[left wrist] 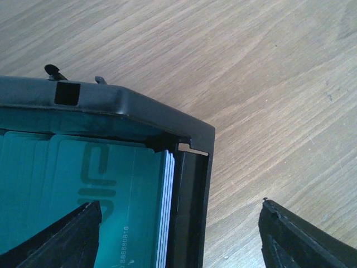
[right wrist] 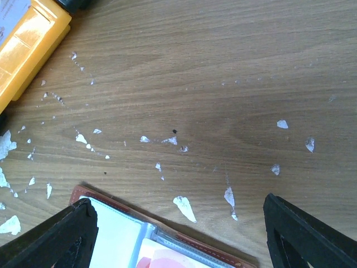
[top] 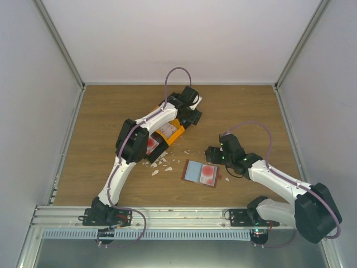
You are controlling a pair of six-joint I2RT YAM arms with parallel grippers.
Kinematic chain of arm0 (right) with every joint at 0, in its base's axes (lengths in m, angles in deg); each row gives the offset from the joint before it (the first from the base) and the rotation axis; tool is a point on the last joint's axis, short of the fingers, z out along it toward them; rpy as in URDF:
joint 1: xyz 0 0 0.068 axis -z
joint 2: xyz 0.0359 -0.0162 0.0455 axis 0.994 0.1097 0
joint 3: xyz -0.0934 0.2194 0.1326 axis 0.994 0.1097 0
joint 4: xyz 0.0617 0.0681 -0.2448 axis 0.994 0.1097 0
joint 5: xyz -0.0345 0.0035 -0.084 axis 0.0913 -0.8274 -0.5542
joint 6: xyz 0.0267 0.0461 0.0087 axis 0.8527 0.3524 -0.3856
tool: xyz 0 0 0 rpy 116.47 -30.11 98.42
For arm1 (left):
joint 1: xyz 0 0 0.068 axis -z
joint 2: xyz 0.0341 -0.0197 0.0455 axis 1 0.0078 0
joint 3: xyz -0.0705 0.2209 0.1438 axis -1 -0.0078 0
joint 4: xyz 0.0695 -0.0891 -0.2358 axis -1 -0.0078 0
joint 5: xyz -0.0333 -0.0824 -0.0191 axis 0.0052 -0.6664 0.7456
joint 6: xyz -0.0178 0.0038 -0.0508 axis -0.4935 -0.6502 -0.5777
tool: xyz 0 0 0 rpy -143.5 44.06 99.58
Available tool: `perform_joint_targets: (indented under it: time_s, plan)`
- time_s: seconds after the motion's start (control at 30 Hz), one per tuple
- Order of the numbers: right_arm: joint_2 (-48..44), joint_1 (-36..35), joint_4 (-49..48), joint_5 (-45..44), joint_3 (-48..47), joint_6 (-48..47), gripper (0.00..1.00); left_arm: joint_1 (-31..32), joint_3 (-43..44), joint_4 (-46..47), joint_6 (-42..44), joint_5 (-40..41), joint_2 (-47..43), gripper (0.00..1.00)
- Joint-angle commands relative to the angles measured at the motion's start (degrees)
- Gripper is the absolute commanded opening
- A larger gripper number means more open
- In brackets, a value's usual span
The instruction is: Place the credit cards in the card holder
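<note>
One wooden bench (top: 100, 123) carries everything, and two arms work over it. Of the bins, one orange bin (top: 177, 133) lies beyond and to the left of the card holder. One black bin (left wrist: 139, 109) shows in the left wrist view, and how many more dark bins sit under the left arm I cannot tell. There is one card holder (top: 193, 171), reddish-brown, lying open and flat near the middle of the bench. One white card with a red round mark (top: 208, 173) sits in its right half. A stack of teal cards (left wrist: 111, 184) fills the black bin; the edges show several, too fine to count. Many small white scraps (right wrist: 184, 205) lie scattered just beyond and left of the holder. The left pincer (left wrist: 179, 206) is spread wide and empty, straddling the black bin's corner with one finger over the teal stack and the other over bare wood outside the wall. The right pincer (right wrist: 178, 200) is spread wide too, gripping nothing, poised over the holder's far edge. The left arm (top: 120, 167) rises to a bent elbow left of the holder and reaches on across the bins. The right arm (top: 279, 178) folds its elbow out to the right and stretches its forearm leftward toward the holder.
</note>
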State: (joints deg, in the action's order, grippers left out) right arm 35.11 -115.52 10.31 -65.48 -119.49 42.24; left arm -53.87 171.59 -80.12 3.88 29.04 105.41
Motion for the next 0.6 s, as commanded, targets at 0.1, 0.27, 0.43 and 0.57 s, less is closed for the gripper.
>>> perform_joint_targets:
  time_s: [0.1,0.27,0.43,0.57]
  plan:
    - [-0.54,0.52,0.73,-0.42,0.44,0.87,0.82,-0.09,1.67,-2.38,3.30,-4.05,0.90,0.70]
    - [-0.48,0.48,0.87,-0.19,0.52,0.94,0.81,0.46,1.52,-5.56,6.29,-4.95,0.97,0.69]
    - [-0.64,0.50,1.15,-0.05,0.44,0.89,0.81,0.88,-0.29,-7.18,6.92,-4.05,-0.23,0.65]
    - [-1.19,0.50,1.34,0.00,0.50,1.03,0.82,1.06,-1.19,-7.10,6.62,-3.87,-1.34,0.61]
